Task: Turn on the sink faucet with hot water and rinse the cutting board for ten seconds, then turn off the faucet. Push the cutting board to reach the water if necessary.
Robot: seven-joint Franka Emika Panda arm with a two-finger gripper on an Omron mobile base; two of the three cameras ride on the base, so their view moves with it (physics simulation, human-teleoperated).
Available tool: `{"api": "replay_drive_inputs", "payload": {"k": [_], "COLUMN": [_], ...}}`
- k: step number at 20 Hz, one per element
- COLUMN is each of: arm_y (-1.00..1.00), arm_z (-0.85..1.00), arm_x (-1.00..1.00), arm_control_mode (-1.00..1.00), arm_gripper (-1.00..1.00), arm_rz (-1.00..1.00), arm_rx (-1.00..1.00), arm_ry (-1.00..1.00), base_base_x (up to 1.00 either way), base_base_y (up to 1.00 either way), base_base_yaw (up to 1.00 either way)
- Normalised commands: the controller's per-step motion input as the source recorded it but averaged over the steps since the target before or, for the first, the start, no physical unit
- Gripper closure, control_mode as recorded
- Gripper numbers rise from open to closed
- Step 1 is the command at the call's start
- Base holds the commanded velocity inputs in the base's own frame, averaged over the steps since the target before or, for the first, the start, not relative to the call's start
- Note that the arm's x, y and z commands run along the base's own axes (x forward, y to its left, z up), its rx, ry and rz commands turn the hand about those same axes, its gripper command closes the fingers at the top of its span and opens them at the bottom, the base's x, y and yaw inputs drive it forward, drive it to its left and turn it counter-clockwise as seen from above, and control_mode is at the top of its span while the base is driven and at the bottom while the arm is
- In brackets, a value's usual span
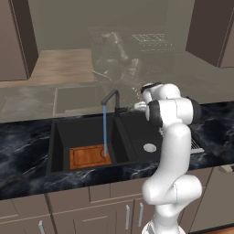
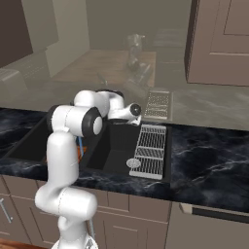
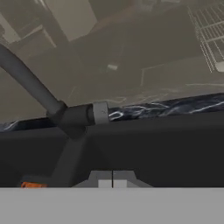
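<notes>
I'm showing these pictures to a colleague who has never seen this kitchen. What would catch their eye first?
Probably the water, a thin light-blue stream falling from the sink faucet onto the right edge of the orange-brown cutting board lying in the large left basin of the black sink. Next comes the white arm, bent over the shallower right basin, where a silver wire rack lies.

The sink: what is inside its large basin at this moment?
In the sink, the cutting board lies flat on the large basin's floor. The water falls from the sink faucet onto the board's right part. The floor under the board is covered.
</notes>
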Motion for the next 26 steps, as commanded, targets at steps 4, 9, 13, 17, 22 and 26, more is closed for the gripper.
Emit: {"api": "replay_drive_inputs", "payload": {"k": [4, 9, 13, 17, 22, 26], "arm_y": [0.07, 0.01, 0.00, 0.00, 0.00, 0.00], "arm_z": [0.07, 0.00, 0.00, 0.00, 0.00, 0.00], "arm_x": [0.19, 0.28, 0.17, 0.13, 0.16, 0.03], "arm_control_mode": [-1.00, -1.00, -1.00, -1.00, -1.00, -1.00], "arm_gripper": [1.00, 1.00, 1.00, 1.00, 1.00, 1.00], "arm_rz": [0.00, 0.00, 0.01, 0.02, 0.01, 0.03], "arm_rx": [0.00, 0.00, 0.00, 0.00, 0.00, 0.00], "arm_ry": [0.11, 0.02, 0.00, 0.00, 0.00, 0.00], "base_base_x": [0.00, 0.00, 0.00, 0.00, 0.00, 0.00], "base_base_y": [0.00, 0.00, 0.00, 0.00, 0.00, 0.00], "base_base_yaw": [0.00, 0.00, 0.00, 0.00, 0.00, 0.00]}}
